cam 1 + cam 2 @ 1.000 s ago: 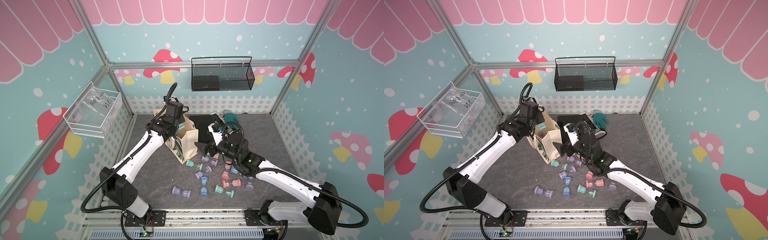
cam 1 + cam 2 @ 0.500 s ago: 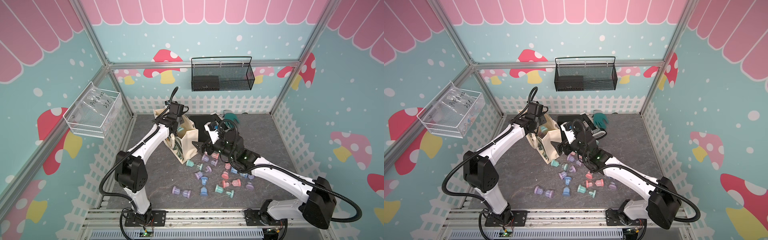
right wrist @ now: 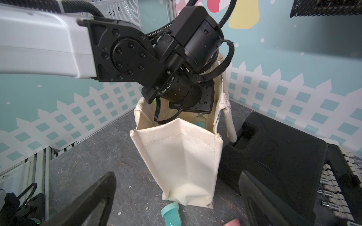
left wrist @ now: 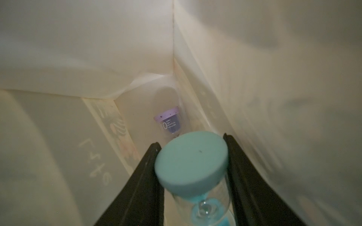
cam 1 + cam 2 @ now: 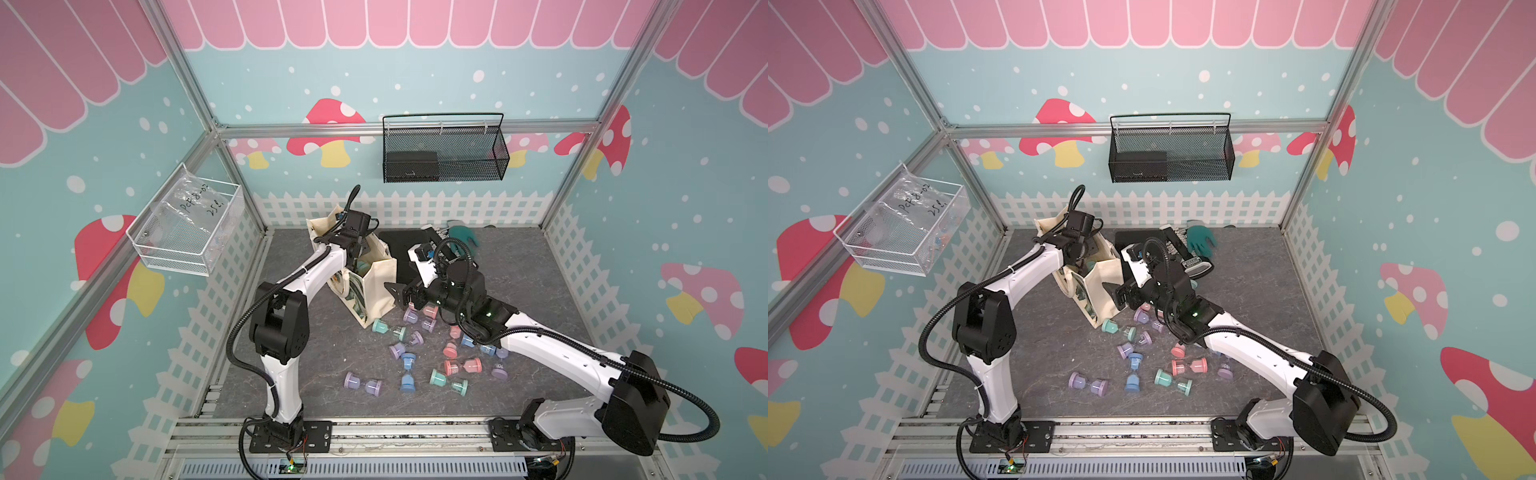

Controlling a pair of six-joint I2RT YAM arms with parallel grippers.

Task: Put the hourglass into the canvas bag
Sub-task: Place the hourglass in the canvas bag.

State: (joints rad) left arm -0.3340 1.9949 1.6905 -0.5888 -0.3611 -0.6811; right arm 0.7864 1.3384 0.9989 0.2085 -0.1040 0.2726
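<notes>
While the left gripper [image 4: 191, 144] is clamped on the teal hourglass [image 4: 193, 162], its black fingers [image 4: 141, 185] pressing either side of the cap, it hangs deep inside the canvas bag [image 4: 98, 49], above the bottom.

A release from here would probably drop glass onto glass. A purple hourglass [image 4: 170, 122] already lies in the corner just beyond the held one, and a fall onto it could crack either bulb. The bag walls are soft and close around the wrist. Pulling out carelessly may snag the rim or a handle and tip the bag over, spilling both. Nothing braces it. The right gripper [image 3: 177, 175] is spread wide and empty, facing the bag's near side, and I cannot tell whether it touches the cloth.

The bag therefore holds the purple hourglass on its floor and the teal one in the grasp. Many loose hourglasses [image 5: 415, 353] lie scattered on the table near its foot, one teal piece right at the base. The black case [image 3: 274, 156] beside the bag lies open with rows of metal bits. On the back wall the wire basket [image 5: 444, 166] contains a dark box [image 5: 411, 160]. The clear bin [image 5: 187, 232] on the side wall holds a plastic pouch with handwriting.
</notes>
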